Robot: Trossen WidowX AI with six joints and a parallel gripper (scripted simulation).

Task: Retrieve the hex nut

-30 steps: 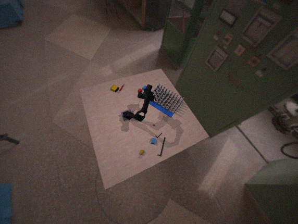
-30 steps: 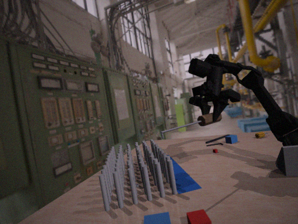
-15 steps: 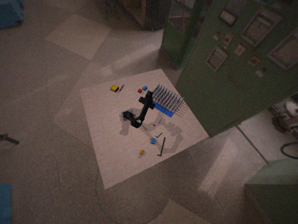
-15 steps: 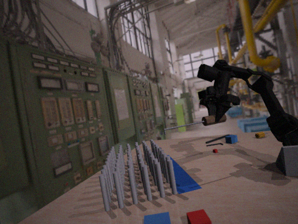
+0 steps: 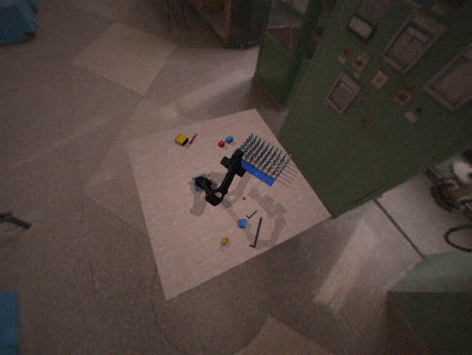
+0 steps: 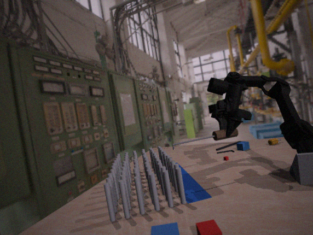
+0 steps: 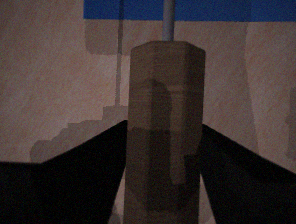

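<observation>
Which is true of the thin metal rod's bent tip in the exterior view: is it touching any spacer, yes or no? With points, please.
No, the bent tip (image 6: 173, 147) hangs above the spacers.

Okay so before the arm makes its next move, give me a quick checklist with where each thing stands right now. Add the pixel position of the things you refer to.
1. Gripper (image 6: 227, 134) (image 7: 162, 129) closed on the tool's wooden handle (image 6: 218, 135) (image 7: 165, 112): ok.
2. Hooked tip (image 6: 173, 146) held up off the table: ok.
3. Spacers (image 5: 266, 154) (image 6: 138, 188) all standing: ok, none seen lying down.
4. Blue strip (image 5: 257, 173) (image 6: 192, 186) (image 7: 220, 10) has the nut on it: not ok, no nut shows there.
5. Nut located among the spacers: cannot tell, it isn't visible.
6. Tool put down outside the field: not ok, it's in the gripper.
</observation>
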